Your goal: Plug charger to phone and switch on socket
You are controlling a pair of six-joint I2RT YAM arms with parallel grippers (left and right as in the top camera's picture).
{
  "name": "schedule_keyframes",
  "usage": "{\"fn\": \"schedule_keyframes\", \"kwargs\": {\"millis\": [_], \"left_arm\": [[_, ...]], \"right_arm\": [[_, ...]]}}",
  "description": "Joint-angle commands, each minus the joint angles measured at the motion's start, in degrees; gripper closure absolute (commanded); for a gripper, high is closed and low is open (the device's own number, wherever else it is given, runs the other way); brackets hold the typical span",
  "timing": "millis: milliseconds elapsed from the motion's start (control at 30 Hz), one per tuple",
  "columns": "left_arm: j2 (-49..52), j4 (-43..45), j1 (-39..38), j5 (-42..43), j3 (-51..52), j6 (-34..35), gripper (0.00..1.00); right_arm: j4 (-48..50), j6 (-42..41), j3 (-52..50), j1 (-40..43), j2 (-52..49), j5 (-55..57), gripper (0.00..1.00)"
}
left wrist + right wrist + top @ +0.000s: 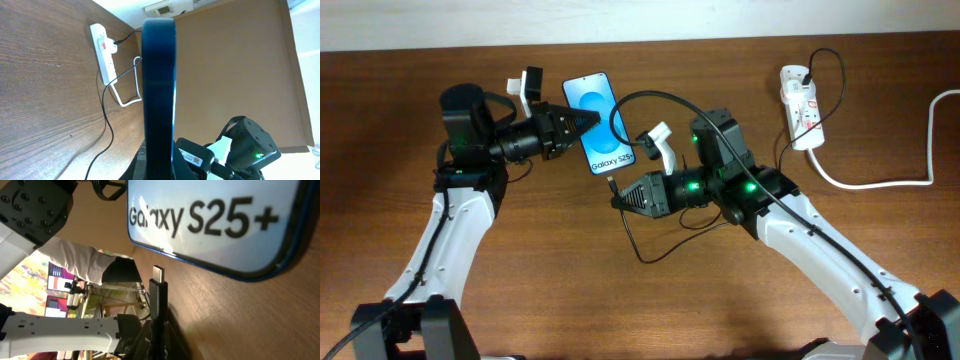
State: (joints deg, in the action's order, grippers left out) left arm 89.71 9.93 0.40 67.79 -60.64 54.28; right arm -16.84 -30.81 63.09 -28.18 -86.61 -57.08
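- Pinched between the closed fingers of the right gripper point(618, 196): the connector tip point(611, 183) of the charger point(660, 97), just beside the bottom edge of the phone point(603, 130) but not touching it.
- Clamped along one long side by the left gripper point(586, 120): the phone, screen up, at the far middle of the table point(410, 70). Lifted well clear of the wood.
- Long axis of the phone running from the far side of the table toward the right gripper, with the "Galaxy S25+" band at the near end, facing the connector.
- Seen from the right wrist: tip upright between the fingers, aimed at that band, a strip of bare wood between them. Port itself not visible, so sideways alignment hard to judge.
- Right arm plainly the nearer for the insertion. Probably a short push along the phone's length, braced by the left grip.
- Well apart, far right: the socket point(802, 105), black plug point(807, 78) seated in it, switch position unreadable.
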Motion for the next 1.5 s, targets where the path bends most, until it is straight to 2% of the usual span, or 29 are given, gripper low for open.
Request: {"fn": "schedule_keyframes", "kwargs": {"millis": [0,200,433,1200,1467], "left_arm": [[-0.3,0.3,0.2,1.9,-1.0,0.6,1.0],[-0.3,0.1,0.2,2.3,-1.0,0.6,1.0],[-0.3,-6.2,3.1,3.1,-1.0,0.5,1.0],[-0.3,-6.1,4.0,3.4,-1.0,0.5,1.0],[-0.3,-6.1,4.0,3.0,-1.0,0.6,1.0]], "right_arm": [[-0.4,1.2,-0.1,0.2,1.0,-1.4,0.96],[-0.3,1.2,-0.1,0.2,1.0,-1.2,0.96],[-0.3,1.2,-0.1,0.2,1.0,-1.4,0.96],[1.3,4.0,-0.1,0.1,0.7,-2.2,0.96],[1.3,-0.1,-0.1,0.1,-1.4,-1.0,0.96]]}}
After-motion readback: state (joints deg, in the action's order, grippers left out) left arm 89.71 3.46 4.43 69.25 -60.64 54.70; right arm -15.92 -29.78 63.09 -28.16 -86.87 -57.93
